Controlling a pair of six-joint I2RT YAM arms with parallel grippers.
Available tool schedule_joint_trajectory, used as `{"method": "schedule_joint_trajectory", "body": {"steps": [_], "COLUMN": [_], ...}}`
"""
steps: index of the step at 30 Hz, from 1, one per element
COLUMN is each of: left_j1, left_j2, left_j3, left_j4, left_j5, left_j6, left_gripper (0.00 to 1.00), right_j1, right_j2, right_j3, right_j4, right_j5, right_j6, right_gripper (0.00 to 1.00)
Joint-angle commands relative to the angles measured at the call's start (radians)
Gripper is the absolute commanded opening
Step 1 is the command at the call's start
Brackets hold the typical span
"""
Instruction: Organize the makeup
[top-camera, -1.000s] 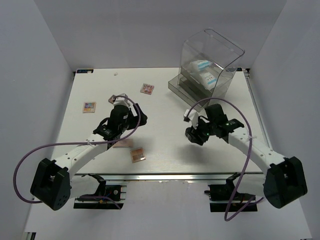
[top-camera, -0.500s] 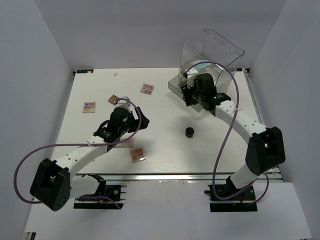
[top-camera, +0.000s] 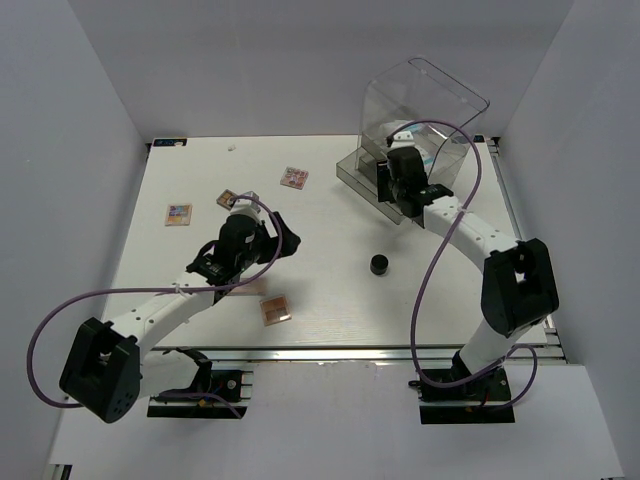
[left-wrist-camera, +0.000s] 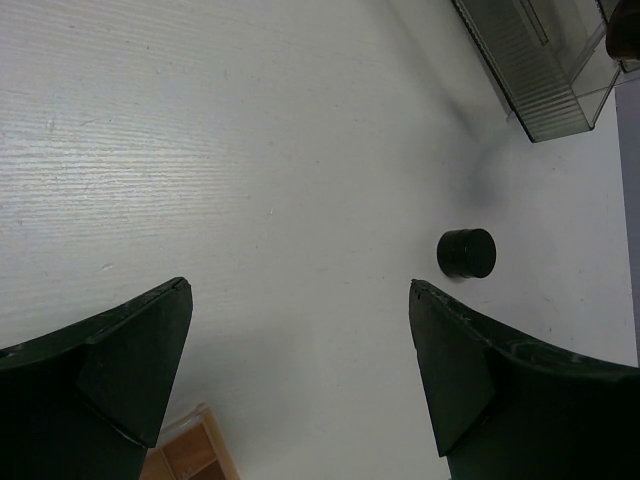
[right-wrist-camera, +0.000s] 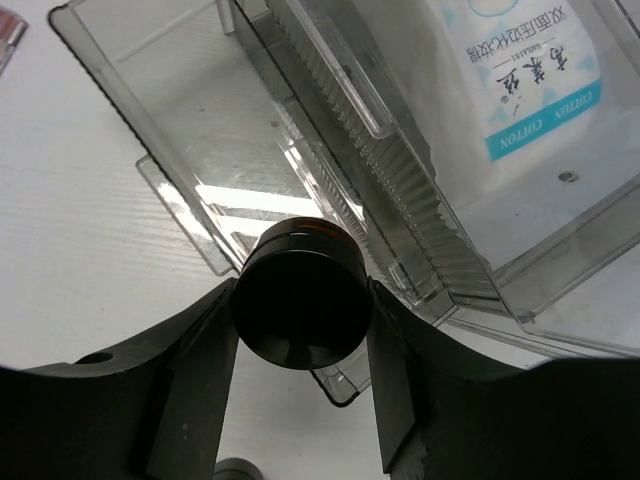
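Observation:
A round black jar (right-wrist-camera: 300, 293) is clamped between the fingers of my right gripper (right-wrist-camera: 300, 305), which hangs over the open drawer (right-wrist-camera: 190, 90) of the clear acrylic box (top-camera: 425, 105). A white blue-printed pouch (right-wrist-camera: 525, 90) lies inside the box. From above, my right gripper (top-camera: 392, 185) is at the box's front. A second black jar (top-camera: 380, 264) stands on the table, and it also shows in the left wrist view as a black jar (left-wrist-camera: 466, 253) ahead of my open, empty left gripper (left-wrist-camera: 300, 370). Pink-brown palettes lie at the back (top-camera: 294, 178), the left (top-camera: 178, 214) and the front (top-camera: 275, 309).
Another small palette (top-camera: 230, 198) lies just behind my left gripper (top-camera: 285, 240). A palette corner (left-wrist-camera: 190, 455) shows below my left finger. The acrylic box's drawer edge (left-wrist-camera: 540, 70) sits far right. White walls close in the table (top-camera: 330, 220) on three sides.
My right arm has lifted one black jar from the table's middle and swung back to the box's open drawer, leaving the other jar behind. The left arm has hardly moved.

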Motion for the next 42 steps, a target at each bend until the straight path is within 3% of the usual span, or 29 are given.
{"method": "schedule_joint_trajectory", "body": {"steps": [1,3,6,7,12,14,15,16,17,18,19,20,24,27,28,30,31,33,42], "left_j1": [0.002,-0.004,-0.032,-0.043,-0.13,-0.158,-0.188,-0.205,-0.219,-0.245,-0.254,-0.27,-0.31,-0.348,-0.356,-0.385,-0.394,-0.415,-0.469], "left_j2": [0.003,0.009,0.013,0.016,0.042,0.054,0.062,0.083,0.1,0.117,0.137,0.182,0.31,0.391,0.413,0.466,0.483,0.52,0.799], "left_j3": [0.016,0.017,0.013,0.014,0.037,0.031,0.031,0.036,0.04,0.048,0.063,0.076,0.152,0.217,0.235,0.298,0.318,0.385,0.73], "left_j4": [0.021,0.044,0.087,0.105,0.159,0.22,0.242,0.275,0.291,0.303,0.328,0.336,0.333,0.326,0.313,0.278,0.267,0.225,-0.081], "left_j5": [0.024,0.024,0.024,0.023,0.001,-0.002,-0.002,-0.004,0.001,0.012,0.027,0.057,0.128,0.133,0.133,0.101,0.089,0.075,-0.065], "left_j6": [-0.01,-0.019,-0.011,-0.005,0.058,0.09,0.104,0.116,0.142,0.154,0.163,0.171,0.194,0.223,0.229,0.262,0.271,0.291,0.328], "left_gripper": [0.98,0.98,0.98,0.98,0.98,0.92,0.9,0.87,0.81,0.76,0.7,0.58,0.34,0.38,0.51,0.64,0.81,0.95,0.98], "right_j1": [-0.008,-0.012,-0.025,-0.028,-0.04,-0.045,-0.048,-0.054,-0.072,-0.084,-0.098,-0.124,-0.16,-0.192,-0.201,-0.227,-0.236,-0.262,-0.374], "right_j2": [0.021,0.032,0.049,0.055,0.047,0.021,0.008,-0.027,-0.048,-0.069,-0.11,-0.13,-0.262,-0.347,-0.408,-0.488,-0.512,-0.563,-0.66], "right_j3": [0.054,0.051,0.068,0.071,0.082,0.085,0.084,0.073,0.064,0.055,0.045,0.022,-0.056,-0.143,-0.163,-0.22,-0.234,-0.254,-0.331], "right_j4": [0.055,0.063,0.049,0.045,0.023,0.005,-0.001,-0.01,-0.012,-0.012,-0.02,-0.021,-0.006,0.055,0.069,0.101,0.103,0.097,0.085], "right_j5": [0.061,0.065,0.055,0.049,-0.02,-0.119,-0.181,-0.25,-0.459,-0.573,-0.679,-0.84,-0.921,-0.893,-0.883,-0.847,-0.84,-0.824,-0.775], "right_j6": [0.057,0.064,0.077,0.08,0.09,0.084,0.065,0.046,0.017,-0.049,-0.07,-0.086,-0.158,-0.172,-0.181,-0.193,-0.196,-0.2,-0.137], "right_gripper": [0.49,0.67,0.78,0.87,0.89,0.87,0.84,0.68,0.5,0.34,0.06,0.0,0.0,0.0,0.0,0.0,0.0,0.0,0.0]}}
